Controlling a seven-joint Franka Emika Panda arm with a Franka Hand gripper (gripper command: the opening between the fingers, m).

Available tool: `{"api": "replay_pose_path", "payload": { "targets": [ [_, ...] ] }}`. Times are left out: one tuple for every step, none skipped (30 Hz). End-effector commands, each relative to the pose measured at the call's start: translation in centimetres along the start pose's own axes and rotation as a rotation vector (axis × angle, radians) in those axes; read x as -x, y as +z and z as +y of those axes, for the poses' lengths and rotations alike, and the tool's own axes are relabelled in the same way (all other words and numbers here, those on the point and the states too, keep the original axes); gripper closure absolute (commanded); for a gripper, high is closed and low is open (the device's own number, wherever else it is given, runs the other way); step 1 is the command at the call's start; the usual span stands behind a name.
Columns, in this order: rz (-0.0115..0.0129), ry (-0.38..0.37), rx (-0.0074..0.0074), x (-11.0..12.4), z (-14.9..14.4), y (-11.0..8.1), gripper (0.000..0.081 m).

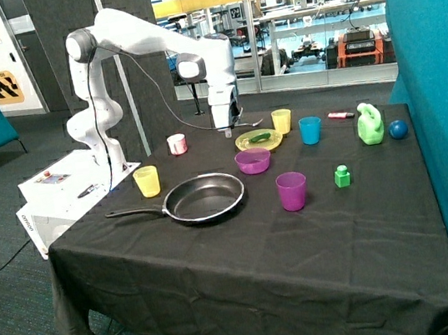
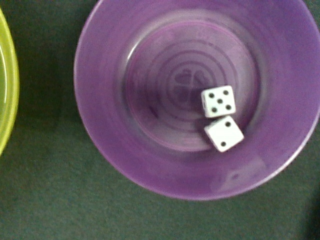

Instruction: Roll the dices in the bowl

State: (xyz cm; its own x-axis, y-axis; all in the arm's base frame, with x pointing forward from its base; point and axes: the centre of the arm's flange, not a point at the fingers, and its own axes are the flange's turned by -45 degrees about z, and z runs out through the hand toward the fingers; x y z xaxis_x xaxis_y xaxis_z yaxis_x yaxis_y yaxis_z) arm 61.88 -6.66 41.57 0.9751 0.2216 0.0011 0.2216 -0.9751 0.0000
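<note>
Inside the purple bowl (image 2: 190, 100), off-centre on its floor, we find the two dice (image 2: 220, 117) lying against each other, one showing five pips and the other two. The bowl stands on the black cloth (image 1: 305, 256) between the frying pan (image 1: 203, 197) and the yellow plate (image 1: 258, 140).

From here, we judge the main risk to be a tip or slide of the light bowl if contact lands on its rim, spilling the dice onto the cloth. The plate lying just beside the bowl also leaves little clearance on that side.

The gripper (image 1: 227, 125) hangs above the bowl, touching nothing. We cannot tell how far its jaws stand open; neither view shows them clearly.
</note>
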Motion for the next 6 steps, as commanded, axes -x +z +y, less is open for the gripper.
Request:
{"api": "replay_pose_path", "payload": {
  "targets": [
    [-0.0011,-0.01,0.0,0.8,0.5,-0.5,0.0342],
    [-0.0011,-0.016,0.0,0.8,0.4,-0.7,0.0342],
    [-0.0011,-0.024,0.0,0.7,0.2,-0.8,0.0342],
    [-0.0011,-0.033,0.0,0.7,-0.1,-0.9,0.0342],
    [-0.0011,-0.047,0.0,0.7,-0.4,-1.1,0.0342],
    [-0.0011,-0.056,0.0,0.6,-0.7,-1.2,0.0342]
  ]
}}
